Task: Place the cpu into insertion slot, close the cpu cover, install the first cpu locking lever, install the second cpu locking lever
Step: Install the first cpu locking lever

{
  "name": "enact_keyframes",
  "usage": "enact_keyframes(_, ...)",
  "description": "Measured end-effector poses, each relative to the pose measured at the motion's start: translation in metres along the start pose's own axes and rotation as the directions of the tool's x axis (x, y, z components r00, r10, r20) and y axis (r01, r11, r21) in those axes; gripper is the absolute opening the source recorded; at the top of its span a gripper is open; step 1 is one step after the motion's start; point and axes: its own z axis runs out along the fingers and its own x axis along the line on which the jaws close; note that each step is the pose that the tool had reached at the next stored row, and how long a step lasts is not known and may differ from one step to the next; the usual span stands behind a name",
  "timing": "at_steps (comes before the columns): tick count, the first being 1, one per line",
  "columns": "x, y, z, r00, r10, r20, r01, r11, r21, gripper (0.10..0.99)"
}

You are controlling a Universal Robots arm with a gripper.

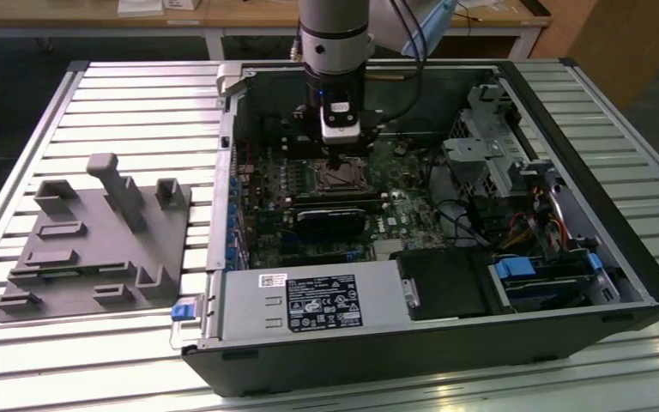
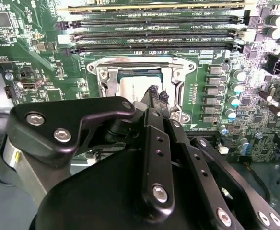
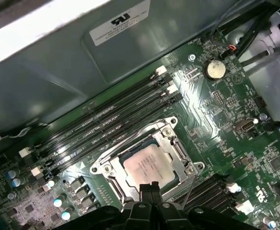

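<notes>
While the arm hangs down into the open computer case (image 1: 604, 283), the gripper (image 3: 148, 188) sits low over the green motherboard (image 3: 216, 110), right at the edge of the insertion slot (image 3: 112, 178). In the first wrist view its two black fingertips (image 3: 144, 189) look pressed together, with no gap, and nothing is held between them. They seem to touch the rim of the cpu cover (image 3: 176, 152), or be just above it; I cannot tell which.

The cpu (image 3: 147, 165) already lies flat in the slot, with its pale silver top facing up. The cover is down around it like a picture frame, so the chip shows through the square window. In the second wrist view the cpu (image 2: 135, 88) is at about 11 o'clock from the fingertips (image 2: 155, 96), very near. The fingertips stay at the frame's edge and not on the chip, I think so they can push on the metal parts without hurting the chip.

The long black memory slots (image 3: 106, 120) lie just beside the socket, at about 11 o'clock from it in the first wrist view. A round silver battery (image 3: 215, 69) sits farther off at about 1 o'clock.

In the exterior view the case rests on a slatted metal table (image 1: 135, 103), and a grey holder tray (image 1: 89, 249) lies at 9 o'clock from the case. The thin locking levers are too small for me to say if they are hooked.
</notes>
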Motion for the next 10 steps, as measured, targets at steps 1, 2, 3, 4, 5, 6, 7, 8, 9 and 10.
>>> enact_keyframes(1,0.0000,0.0000,0.0000,0.9999,-0.014,-0.0003,0.014,0.9999,-0.001,0.106)
enact_keyframes(2,0.0000,0.0000,0.0001,0.9995,-0.032,-0.0008,0.032,0.9995,-0.002,0.106)
enact_keyframes(3,0.0000,0.0000,0.0001,0.9988,-0.050,-0.0011,0.050,0.9988,-0.004,0.106)
enact_keyframes(4,0.0000,0.0000,0.0002,0.9978,-0.067,-0.0015,0.067,0.9978,-0.005,0.106)
enact_keyframes(5,-0.0001,0.0001,0.0002,0.9965,-0.083,-0.0018,0.083,0.9965,-0.006,0.106)
enact_keyframes(6,-0.0003,0.0002,0.0003,0.9953,-0.097,-0.0020,0.097,0.9953,-0.007,0.106)
enact_keyframes(7,-0.0006,0.0004,0.0004,0.9939,-0.111,-0.0023,0.111,0.9938,-0.008,0.106)
enact_keyframes(8,-0.0009,0.0005,0.0005,0.9923,-0.124,-0.0025,0.124,0.9923,-0.009,0.106)
enact_keyframes(9,-0.0010,0.0006,0.0006,0.9905,-0.137,-0.0028,0.137,0.9905,-0.010,0.106)
enact_keyframes(10,-0.0011,0.0007,0.0007,0.9882,-0.153,-0.0030,0.153,0.9882,-0.011,0.106)
